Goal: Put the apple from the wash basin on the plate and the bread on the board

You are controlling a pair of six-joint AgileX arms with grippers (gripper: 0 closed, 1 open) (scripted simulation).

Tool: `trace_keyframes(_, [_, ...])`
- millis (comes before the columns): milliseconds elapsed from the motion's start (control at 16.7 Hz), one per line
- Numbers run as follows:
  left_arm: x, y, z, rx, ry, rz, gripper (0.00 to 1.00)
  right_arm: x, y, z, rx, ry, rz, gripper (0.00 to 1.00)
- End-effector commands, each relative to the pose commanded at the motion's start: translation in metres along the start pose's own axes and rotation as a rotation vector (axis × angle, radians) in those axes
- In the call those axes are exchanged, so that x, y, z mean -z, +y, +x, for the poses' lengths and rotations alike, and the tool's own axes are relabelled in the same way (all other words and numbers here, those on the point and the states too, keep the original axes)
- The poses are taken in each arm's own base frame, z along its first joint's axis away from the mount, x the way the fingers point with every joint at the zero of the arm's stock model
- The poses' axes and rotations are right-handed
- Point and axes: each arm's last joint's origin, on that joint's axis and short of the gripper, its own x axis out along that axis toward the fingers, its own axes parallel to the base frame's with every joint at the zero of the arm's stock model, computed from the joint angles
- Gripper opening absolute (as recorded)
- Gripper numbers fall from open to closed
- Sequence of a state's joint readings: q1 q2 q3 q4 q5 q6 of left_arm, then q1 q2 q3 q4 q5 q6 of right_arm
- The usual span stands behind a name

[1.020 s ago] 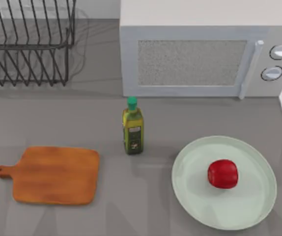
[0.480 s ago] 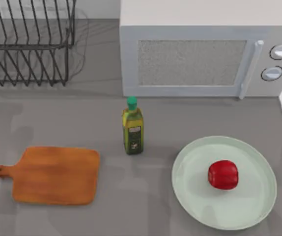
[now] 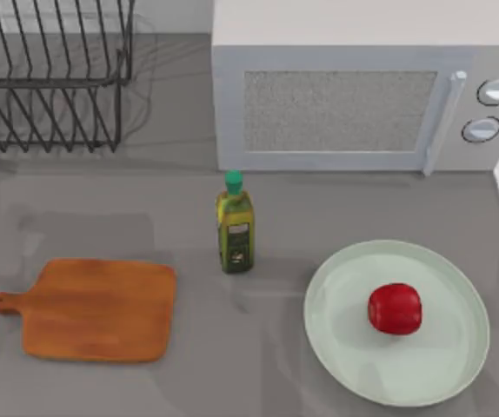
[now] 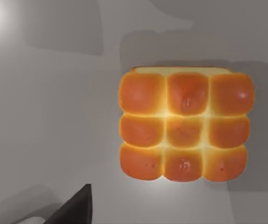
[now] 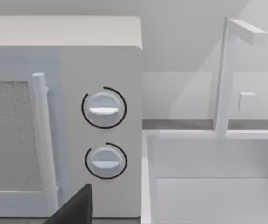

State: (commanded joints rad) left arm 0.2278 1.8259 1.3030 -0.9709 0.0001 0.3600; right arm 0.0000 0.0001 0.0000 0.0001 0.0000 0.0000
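While the small glossy red apple (image 3: 395, 307) is seen resting on the pale mint-green round plate (image 3: 445, 369) and the orange-brown wooden board (image 3: 93, 308) lies bare, the soft, light golden-brown sectioned bread (image 4: 185, 125), seen below the left wrist, is best pinched gently by its pale sides

Top view angled down over counter before microwave (image 3: 362, 95); left wrist close above bread (image 4: 185, 125); right wrist level, facing microwave dials (image 5: 103, 108)
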Motion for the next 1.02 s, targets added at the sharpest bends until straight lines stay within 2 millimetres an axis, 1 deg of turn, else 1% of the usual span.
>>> trace_keyframes(120, [-0.01,0.008,0.009,0.017,0.046,0.004,1.0,0.0,0.0,0.0,0.0,0.0,0.0,1.0])
trace_keyframes(240, [-0.015,0.013,0.015,0.027,0.07,0.006,1.0,0.0,0.0,0.0,0.0,0.0,0.0,1.0])
trace_keyframes(600, [-0.016,0.012,0.017,0.028,0.073,0.009,1.0,0.0,0.0,0.0,0.0,0.0,0.0,1.0])
trace_keyframes(780, [-0.016,0.012,0.037,0.029,0.076,0.006,1.0,0.0,0.0,0.0,0.0,0.0,0.0,1.0])
trace_keyframes(1020, [-0.013,0.012,0.075,0.025,0.068,0.006,1.0,0.0,0.0,0.0,0.0,0.0,0.0,1.0])
